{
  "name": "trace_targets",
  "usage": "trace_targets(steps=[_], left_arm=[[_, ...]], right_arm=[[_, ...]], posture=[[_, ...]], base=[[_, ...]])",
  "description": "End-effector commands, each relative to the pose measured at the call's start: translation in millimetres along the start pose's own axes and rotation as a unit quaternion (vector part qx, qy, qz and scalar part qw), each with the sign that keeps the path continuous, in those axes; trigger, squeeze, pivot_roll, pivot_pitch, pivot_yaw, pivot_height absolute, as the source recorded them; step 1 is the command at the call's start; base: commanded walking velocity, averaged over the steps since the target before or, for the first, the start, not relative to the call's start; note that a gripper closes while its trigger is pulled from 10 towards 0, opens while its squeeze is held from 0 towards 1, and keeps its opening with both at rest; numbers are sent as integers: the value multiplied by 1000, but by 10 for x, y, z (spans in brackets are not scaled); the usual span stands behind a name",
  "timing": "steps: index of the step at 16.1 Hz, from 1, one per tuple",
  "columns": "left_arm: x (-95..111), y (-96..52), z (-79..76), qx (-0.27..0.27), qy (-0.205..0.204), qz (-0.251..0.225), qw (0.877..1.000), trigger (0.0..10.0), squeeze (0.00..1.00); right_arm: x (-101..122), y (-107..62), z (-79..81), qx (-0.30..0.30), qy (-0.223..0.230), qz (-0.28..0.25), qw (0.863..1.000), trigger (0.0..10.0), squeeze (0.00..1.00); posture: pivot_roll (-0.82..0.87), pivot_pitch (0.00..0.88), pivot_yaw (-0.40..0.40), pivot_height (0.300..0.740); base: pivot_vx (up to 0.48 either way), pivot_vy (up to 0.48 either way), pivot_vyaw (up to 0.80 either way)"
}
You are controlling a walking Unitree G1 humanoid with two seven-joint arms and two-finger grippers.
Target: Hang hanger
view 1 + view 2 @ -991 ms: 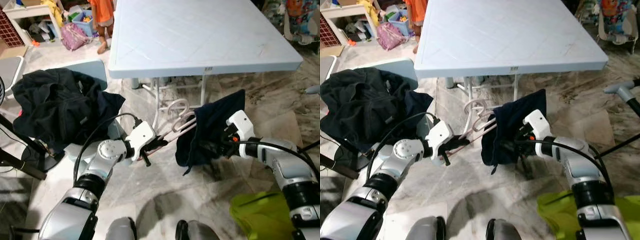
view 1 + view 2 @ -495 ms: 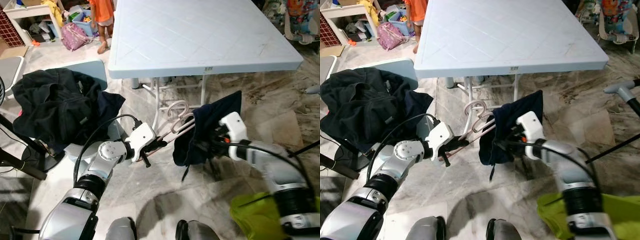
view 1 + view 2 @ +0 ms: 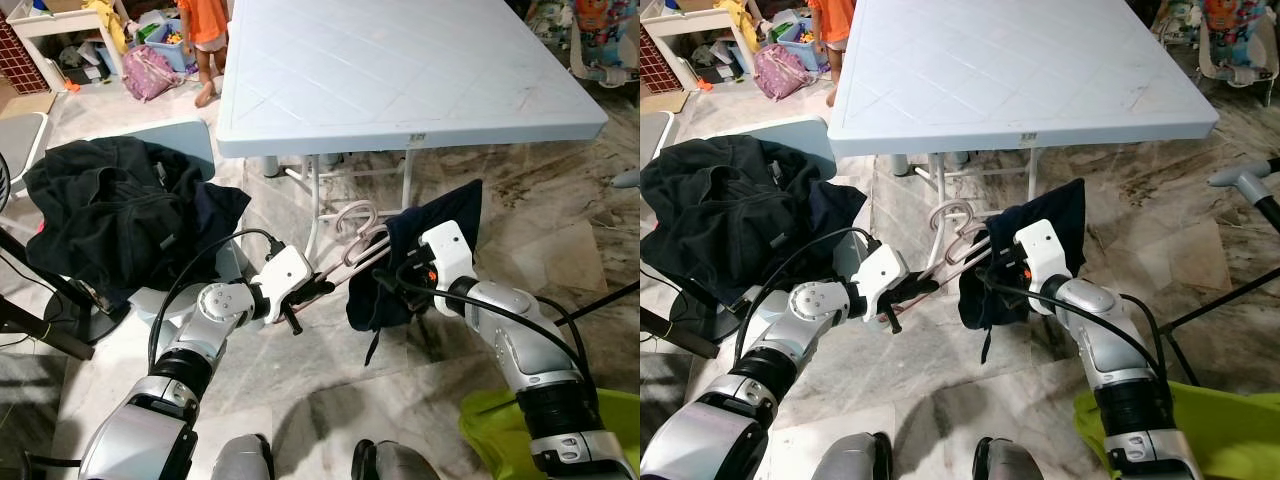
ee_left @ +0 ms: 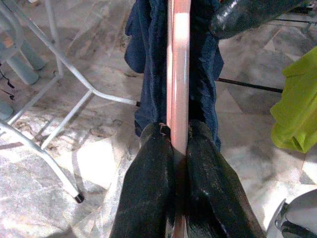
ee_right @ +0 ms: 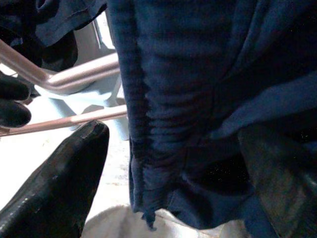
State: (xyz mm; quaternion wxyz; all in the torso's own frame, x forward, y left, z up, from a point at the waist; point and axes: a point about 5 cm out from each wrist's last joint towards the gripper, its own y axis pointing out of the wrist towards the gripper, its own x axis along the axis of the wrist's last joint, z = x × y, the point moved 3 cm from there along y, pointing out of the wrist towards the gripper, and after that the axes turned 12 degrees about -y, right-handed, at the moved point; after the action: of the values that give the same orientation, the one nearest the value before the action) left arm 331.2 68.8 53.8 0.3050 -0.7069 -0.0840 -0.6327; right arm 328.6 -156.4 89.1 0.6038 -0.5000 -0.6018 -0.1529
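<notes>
Two silver arms reach out in front of a pale blue table (image 3: 400,70) in the left eye view. The left gripper (image 3: 312,291), below the table's near edge, has its black fingers pinched together on the end of a pink hanger (image 3: 350,262). The hanger runs up and rightward from there, its hook (image 3: 355,212) curling just beside the table's white legs (image 3: 312,205). A dark blue cloth (image 3: 425,250) hangs over the hanger's far end, below the table's front edge. The right gripper (image 3: 392,285) is pushed into this cloth from the right. A heap of black clothes (image 3: 115,215) lies on a chair left of the table, a green cloth (image 3: 525,430) is at the lower right, and a person's legs (image 3: 207,75) stand by the table's far left corner.

From the right eye view the same layout holds, with the marble floor (image 3: 940,385) under both arms and a pink bag (image 3: 777,72) beyond the table's left side.

Through the left wrist view, the two black fingers (image 4: 146,198) press tight on the pink hanger bar, which leads straight into the blue cloth, with the table legs off to one side.

Along the right wrist view, one black finger (image 5: 59,183) sits apart from the other (image 5: 280,173), spread wide with the blue cloth between them and the hanger's pink bars just beside it.
</notes>
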Motion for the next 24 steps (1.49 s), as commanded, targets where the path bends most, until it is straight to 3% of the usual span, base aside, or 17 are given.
trace_targets(steps=[1,4,5,6,7,13,18,24], left_arm=[[113,13,29,3,16,-18,1000,0,0],[146,81,-75,-14,16,-29,999,0,0],[154,89,-90,-17,17,-31,999,0,0],[159,91,-97,-19,17,-32,999,0,0],[158,87,-102,-22,16,-33,999,0,0],[107,27,-46,-15,20,-22,999,0,0],[109,29,-28,-12,27,-18,999,0,0],[79,38,-48,-9,26,-18,999,0,0]], right_arm=[[33,15,2,0,0,-2,1000,10000,0],[-3,188,-42,-72,-7,17,997,10000,0],[-10,221,-65,-95,-9,20,995,9216,0],[-18,239,-91,-113,-9,21,993,6784,0],[-25,246,-139,-134,-5,22,991,0,0],[-26,246,-359,-172,4,8,985,0,0],[13,208,-588,-173,-32,11,984,0,0],[56,209,-712,-201,-35,7,979,0,0]], posture=[[-50,93,46,740],[-44,95,46,740],[-40,95,45,740],[-40,95,45,740],[-40,95,45,740],[-27,80,40,740],[-31,70,39,740],[-29,49,22,740]], base=[[0,0,0],[0,0,0],[0,0,0],[0,0,0],[0,0,0],[0,0,0],[0,0,0],[0,0,0]])
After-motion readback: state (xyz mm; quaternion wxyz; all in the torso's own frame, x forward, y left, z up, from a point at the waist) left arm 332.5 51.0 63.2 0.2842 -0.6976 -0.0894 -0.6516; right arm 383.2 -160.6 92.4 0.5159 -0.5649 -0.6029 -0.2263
